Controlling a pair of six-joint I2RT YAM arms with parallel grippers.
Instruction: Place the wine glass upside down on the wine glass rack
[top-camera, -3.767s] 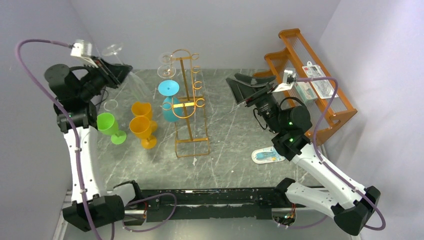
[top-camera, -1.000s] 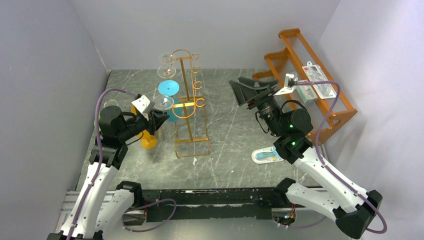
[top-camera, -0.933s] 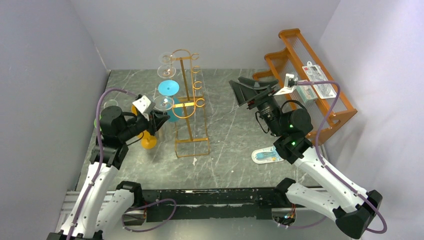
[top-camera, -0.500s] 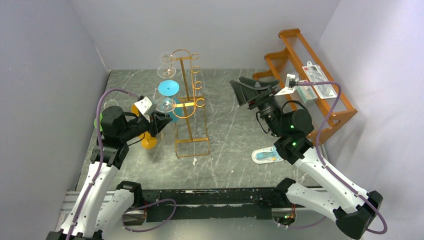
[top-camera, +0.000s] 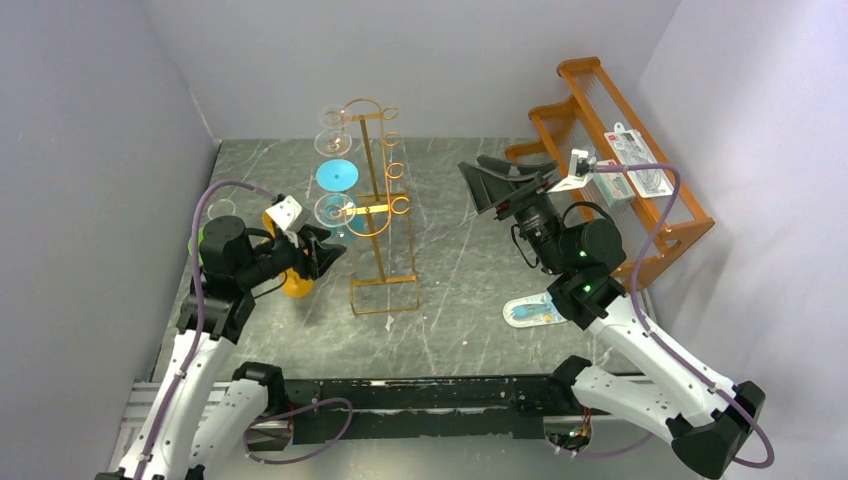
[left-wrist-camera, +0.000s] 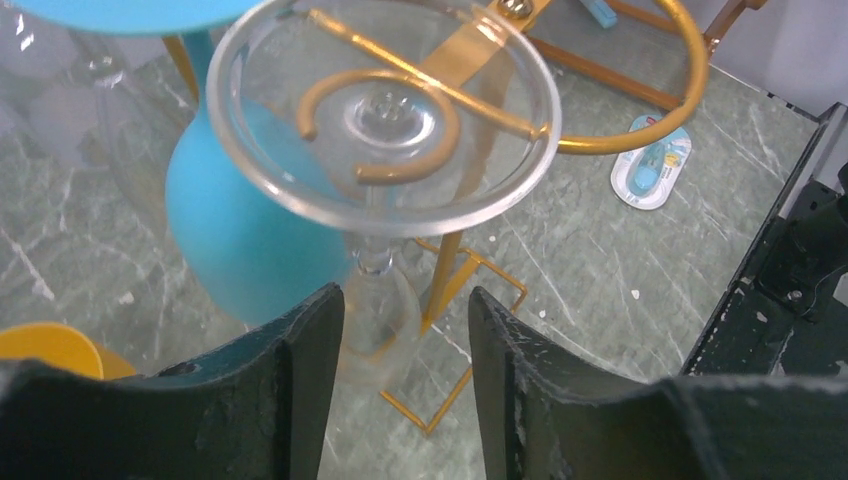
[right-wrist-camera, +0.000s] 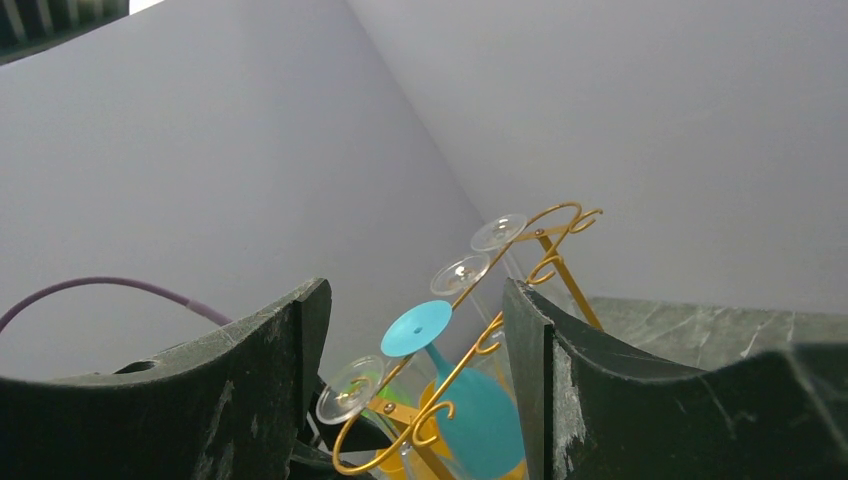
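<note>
Clear wine glass (left-wrist-camera: 380, 110) upside down on wine glass rack (top-camera: 372, 210), beside blue glass (left-wrist-camera: 240, 240)

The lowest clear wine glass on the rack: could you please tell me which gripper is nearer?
Left. The left gripper is right at the wine glass, open fingers either side of its bowl; the right gripper hovers well away, across the wine glass rack.
</note>
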